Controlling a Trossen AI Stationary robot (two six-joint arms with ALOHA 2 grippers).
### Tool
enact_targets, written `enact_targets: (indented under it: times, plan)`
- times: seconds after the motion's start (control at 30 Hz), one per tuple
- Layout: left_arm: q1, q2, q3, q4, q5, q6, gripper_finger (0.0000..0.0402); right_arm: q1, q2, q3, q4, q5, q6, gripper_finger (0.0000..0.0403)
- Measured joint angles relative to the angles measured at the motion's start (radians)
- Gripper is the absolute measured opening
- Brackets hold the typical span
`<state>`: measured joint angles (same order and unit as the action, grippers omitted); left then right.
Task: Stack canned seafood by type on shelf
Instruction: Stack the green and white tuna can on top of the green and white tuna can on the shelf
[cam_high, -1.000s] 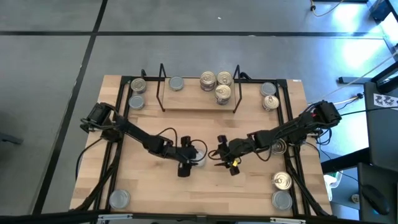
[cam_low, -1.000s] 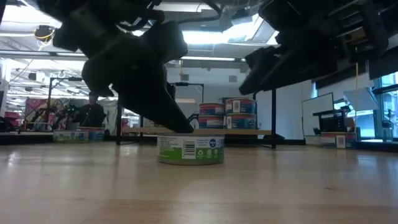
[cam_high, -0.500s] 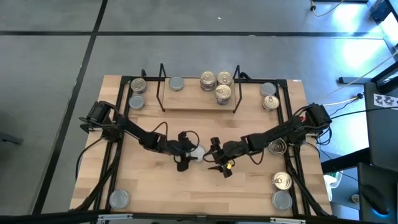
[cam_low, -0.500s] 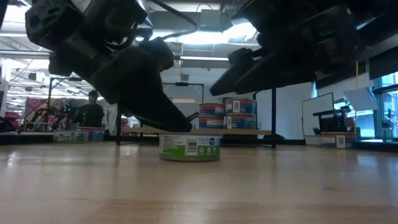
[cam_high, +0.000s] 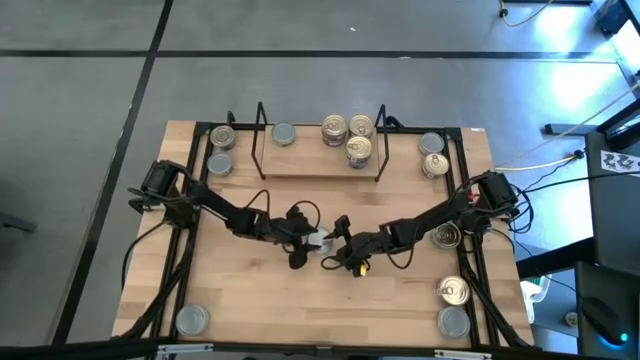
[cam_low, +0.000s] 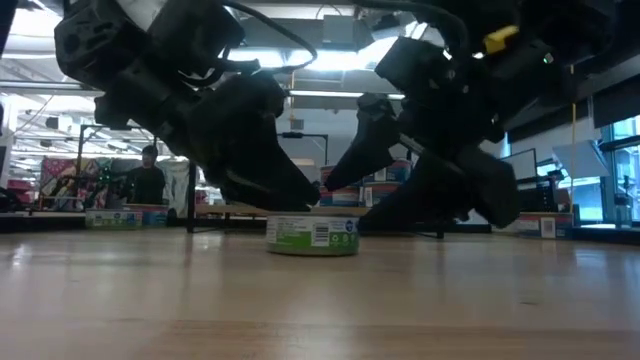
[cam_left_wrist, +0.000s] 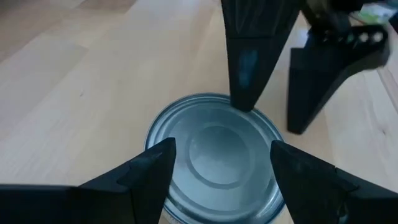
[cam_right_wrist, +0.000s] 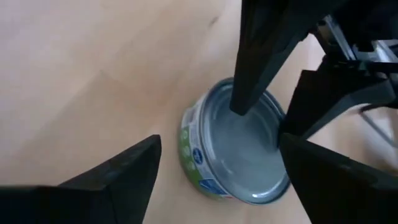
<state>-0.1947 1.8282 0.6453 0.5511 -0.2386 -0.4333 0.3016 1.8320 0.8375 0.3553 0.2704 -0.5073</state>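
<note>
Flanking a green-labelled silver-topped can (cam_low: 313, 234), left hand (cam_high: 312, 243) and right hand (cam_high: 335, 256) both spread open, label text unreadable

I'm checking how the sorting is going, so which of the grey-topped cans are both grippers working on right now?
The green-labelled can at mid-table, alone between the left gripper and right gripper. The other grey-topped cans sit on the shelf or near the table's corners.
</note>
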Motion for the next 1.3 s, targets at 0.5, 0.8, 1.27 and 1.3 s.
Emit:
enact_targets:
  times: [0.5, 0.8, 1.27, 1.3]
  plan:
    - [0.038, 0.000, 0.000, 0.008, 0.021, -0.040, 0.0264, -0.001, 0.051, 0.000, 0.005, 0.034, -0.105, 0.0308]
    - [0.060, 0.000, 0.000, 0.013, 0.049, -0.102, 0.0264, -0.001, 0.062, 0.001, 0.011, 0.159, -0.242, 0.0308]
    - [0.067, 0.000, 0.000, 0.015, 0.050, -0.125, 0.0264, -0.015, 0.090, 0.004, 0.053, 0.157, -0.452, 0.0307]
    - [0.067, 0.000, -0.001, 0.015, 0.050, -0.124, 0.0264, -0.019, 0.098, 0.003, 0.064, 0.156, -0.458, 0.0307]
